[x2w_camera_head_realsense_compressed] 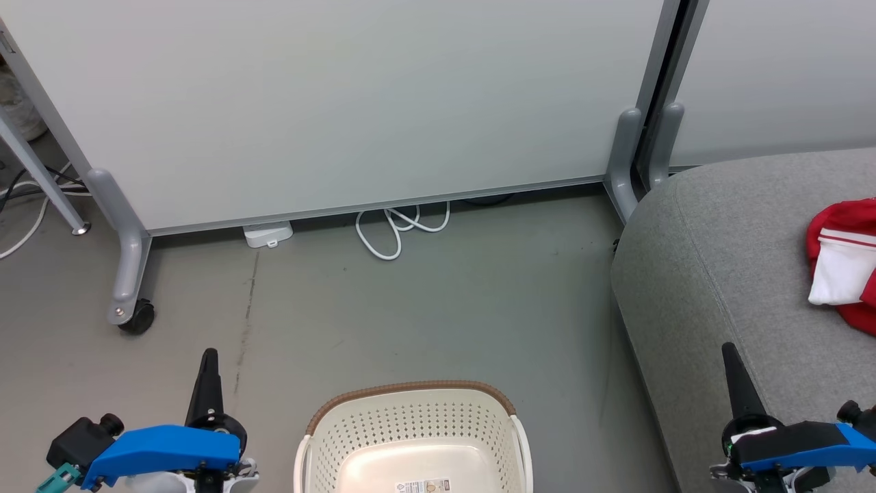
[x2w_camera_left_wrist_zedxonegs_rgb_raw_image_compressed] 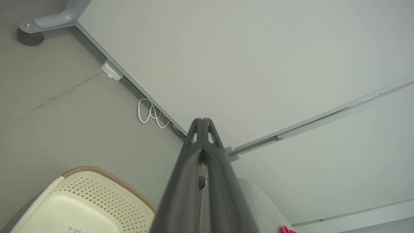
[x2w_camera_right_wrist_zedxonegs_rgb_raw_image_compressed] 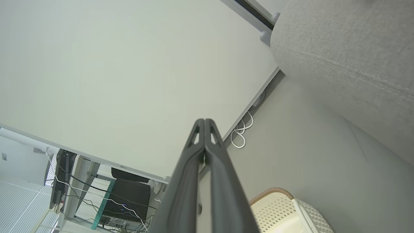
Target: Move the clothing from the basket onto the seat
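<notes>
The cream basket (x2w_camera_head_realsense_compressed: 410, 424) with its brown rim stands on the floor at the bottom centre; a label sticker shows on its bare floor. Red and white clothing (x2w_camera_head_realsense_compressed: 845, 263) lies on the grey seat (x2w_camera_head_realsense_compressed: 725, 274) at the right edge. My left gripper (x2w_camera_head_realsense_compressed: 209, 356) is shut and holds nothing, to the left of the basket. My right gripper (x2w_camera_head_realsense_compressed: 729, 350) is shut and holds nothing, over the seat's front left part. In the left wrist view the shut gripper (x2w_camera_left_wrist_zedxonegs_rgb_raw_image_compressed: 202, 120) points at the wall panel, with the basket (x2w_camera_left_wrist_zedxonegs_rgb_raw_image_compressed: 97, 194) at lower left. The right wrist view has its shut gripper (x2w_camera_right_wrist_zedxonegs_rgb_raw_image_compressed: 204, 121), the seat (x2w_camera_right_wrist_zedxonegs_rgb_raw_image_compressed: 349, 51) and the basket (x2w_camera_right_wrist_zedxonegs_rgb_raw_image_compressed: 281, 207).
A pale partition panel (x2w_camera_head_realsense_compressed: 342, 103) on grey legs with a castor (x2w_camera_head_realsense_compressed: 137, 318) stands behind the floor area. A white cable loop (x2w_camera_head_realsense_compressed: 397, 229) and a small white box (x2w_camera_head_realsense_compressed: 268, 234) lie at its base. The right wrist view catches a desk with cables (x2w_camera_right_wrist_zedxonegs_rgb_raw_image_compressed: 97, 194).
</notes>
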Tool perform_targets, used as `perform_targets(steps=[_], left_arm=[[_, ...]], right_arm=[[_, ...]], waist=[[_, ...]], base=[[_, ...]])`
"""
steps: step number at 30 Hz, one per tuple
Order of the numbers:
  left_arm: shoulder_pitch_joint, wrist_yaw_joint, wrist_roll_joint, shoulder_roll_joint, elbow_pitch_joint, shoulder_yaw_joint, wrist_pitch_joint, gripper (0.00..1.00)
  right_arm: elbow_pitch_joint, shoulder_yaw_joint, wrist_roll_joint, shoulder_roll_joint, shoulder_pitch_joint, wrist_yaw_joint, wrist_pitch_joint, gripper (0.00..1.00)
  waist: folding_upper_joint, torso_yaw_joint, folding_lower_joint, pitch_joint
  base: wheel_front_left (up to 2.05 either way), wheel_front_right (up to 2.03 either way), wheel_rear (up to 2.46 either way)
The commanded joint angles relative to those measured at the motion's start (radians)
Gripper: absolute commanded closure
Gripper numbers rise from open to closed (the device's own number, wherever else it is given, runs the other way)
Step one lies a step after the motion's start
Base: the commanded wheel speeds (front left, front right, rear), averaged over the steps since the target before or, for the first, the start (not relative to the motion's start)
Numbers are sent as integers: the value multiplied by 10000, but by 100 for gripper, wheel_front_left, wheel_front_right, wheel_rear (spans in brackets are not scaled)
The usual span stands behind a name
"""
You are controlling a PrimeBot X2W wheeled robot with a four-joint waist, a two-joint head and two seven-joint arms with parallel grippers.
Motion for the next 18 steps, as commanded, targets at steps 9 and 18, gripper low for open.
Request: perform_targets(steps=[9,18], left_arm=[[-337,-101,-1094,3,-164,215,291,100],[-397,-153,-1868,4,-191,344,496,100]], right_arm=[[-172,-70,1119,14,-297,3,294,100],[-203,-98,1890,25,-345,3,497,100]], waist=[[0,-11,0,-4],[0,-21,0,-7]], base=[[0,0,0],[0,0,0]])
